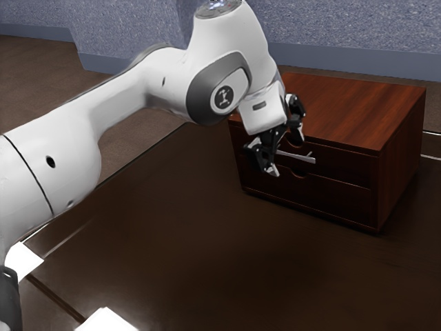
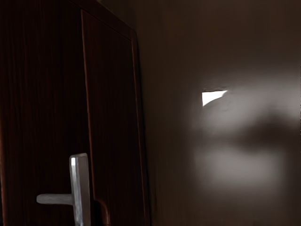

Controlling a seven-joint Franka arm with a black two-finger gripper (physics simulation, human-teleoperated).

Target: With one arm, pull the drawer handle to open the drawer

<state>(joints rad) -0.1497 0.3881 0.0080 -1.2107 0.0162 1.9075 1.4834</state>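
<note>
Pincer (image 1: 281, 152) at the wooden cabinet's (image 1: 358, 117) front, right at the top drawer's silver handle (image 1: 302, 157). Open or closed: can't tell. Cabinet stands on dark table (image 1: 172, 262).

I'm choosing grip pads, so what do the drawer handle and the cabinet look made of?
Drawer handle: seemingly brushed metal, pale grey with a dull sheen. Cabinet: apparently dark reddish wood with a semi-gloss finish and streaky grain in the wrist view; it could equally be veneer.
</note>
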